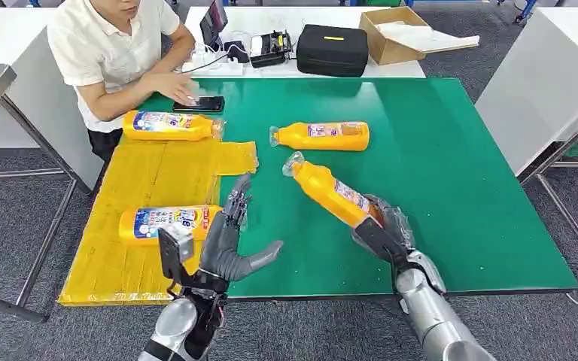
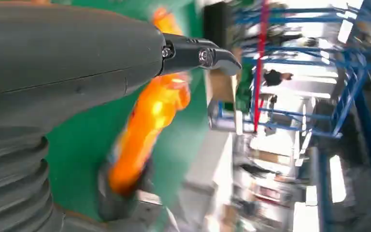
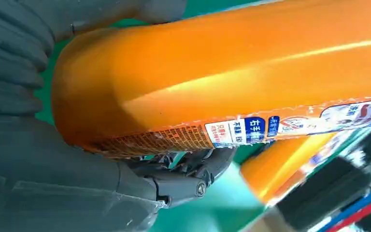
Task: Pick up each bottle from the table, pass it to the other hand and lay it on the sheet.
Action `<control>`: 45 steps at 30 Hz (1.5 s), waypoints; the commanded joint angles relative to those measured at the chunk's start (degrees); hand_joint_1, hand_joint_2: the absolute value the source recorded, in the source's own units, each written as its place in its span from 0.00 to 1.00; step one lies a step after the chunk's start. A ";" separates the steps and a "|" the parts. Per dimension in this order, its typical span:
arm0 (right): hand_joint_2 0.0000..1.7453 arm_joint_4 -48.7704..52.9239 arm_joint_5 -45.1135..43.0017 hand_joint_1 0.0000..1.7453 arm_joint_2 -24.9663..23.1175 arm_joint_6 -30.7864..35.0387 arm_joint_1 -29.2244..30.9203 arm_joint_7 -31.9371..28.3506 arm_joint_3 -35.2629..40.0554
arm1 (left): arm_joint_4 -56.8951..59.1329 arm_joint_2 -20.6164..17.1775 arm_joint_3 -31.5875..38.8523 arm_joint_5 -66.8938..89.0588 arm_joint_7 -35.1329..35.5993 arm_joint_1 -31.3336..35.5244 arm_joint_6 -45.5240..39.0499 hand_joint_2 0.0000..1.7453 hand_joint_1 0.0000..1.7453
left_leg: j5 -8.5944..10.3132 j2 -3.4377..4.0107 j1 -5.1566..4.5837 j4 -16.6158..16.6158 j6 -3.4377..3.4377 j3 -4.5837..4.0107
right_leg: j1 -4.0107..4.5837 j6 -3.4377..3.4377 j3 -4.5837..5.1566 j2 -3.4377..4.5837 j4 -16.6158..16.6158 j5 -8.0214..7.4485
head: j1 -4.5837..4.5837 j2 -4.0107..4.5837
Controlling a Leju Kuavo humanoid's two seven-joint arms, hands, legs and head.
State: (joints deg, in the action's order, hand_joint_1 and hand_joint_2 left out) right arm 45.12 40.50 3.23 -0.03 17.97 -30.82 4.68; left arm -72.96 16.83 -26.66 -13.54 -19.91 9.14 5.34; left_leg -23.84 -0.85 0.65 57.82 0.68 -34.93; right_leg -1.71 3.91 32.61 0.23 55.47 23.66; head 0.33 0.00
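Note:
My right hand (image 1: 382, 227) grips the base of an orange bottle (image 1: 330, 191), holding it above the green table (image 1: 436, 173) with its clear cap tilted up and toward the left. The right wrist view shows this bottle (image 3: 222, 72) close up in the hand (image 3: 43, 159). My left hand (image 1: 229, 237) is open beside it, fingers spread, over the table's front near the yellow sheet (image 1: 158, 180). The left wrist view shows the held bottle (image 2: 147, 125), blurred, beyond the left hand (image 2: 53, 63). Two bottles lie on the sheet (image 1: 167, 222) (image 1: 171, 125). Another bottle (image 1: 322, 136) lies on the table.
A person (image 1: 113, 53) sits at the table's far left with a hand on a phone (image 1: 199, 104). Behind the table stands a white table with a black case (image 1: 333, 50), a cardboard box (image 1: 406, 34) and cables. Grey floor surrounds the table.

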 commanded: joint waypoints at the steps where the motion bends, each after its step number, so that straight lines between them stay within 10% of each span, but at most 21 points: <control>1: 1.00 15.40 -4.41 1.00 -5.19 -3.41 -3.87 0.00 0.38 | 8.09 3.17 7.01 -7.37 1.29 -0.39 0.88 1.00 0.00 | -0.05 0.23 0.01 0.03 -0.01 -0.09 | 0.05 -0.26 0.15 0.11 0.03 0.01 | 0.02 0.00; 45: 1.00 21.41 -2.88 1.00 -7.02 -4.67 -8.11 -2.70 25.31 | 7.00 3.17 7.24 -8.14 -0.92 5.39 -0.50 1.00 0.00 | 0.04 -0.01 0.04 0.11 0.01 -0.83 | 0.02 -0.15 0.76 -0.05 0.09 0.06 | 0.00 0.00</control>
State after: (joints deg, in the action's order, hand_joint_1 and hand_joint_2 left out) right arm 67.08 37.22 -5.70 -4.24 9.59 -32.37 22.55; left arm -65.24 17.53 -21.73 -16.15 -20.37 11.03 3.74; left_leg -23.70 -0.89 0.63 57.83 0.67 -35.83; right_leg -1.77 3.93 33.48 0.22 55.54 23.65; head 0.33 0.00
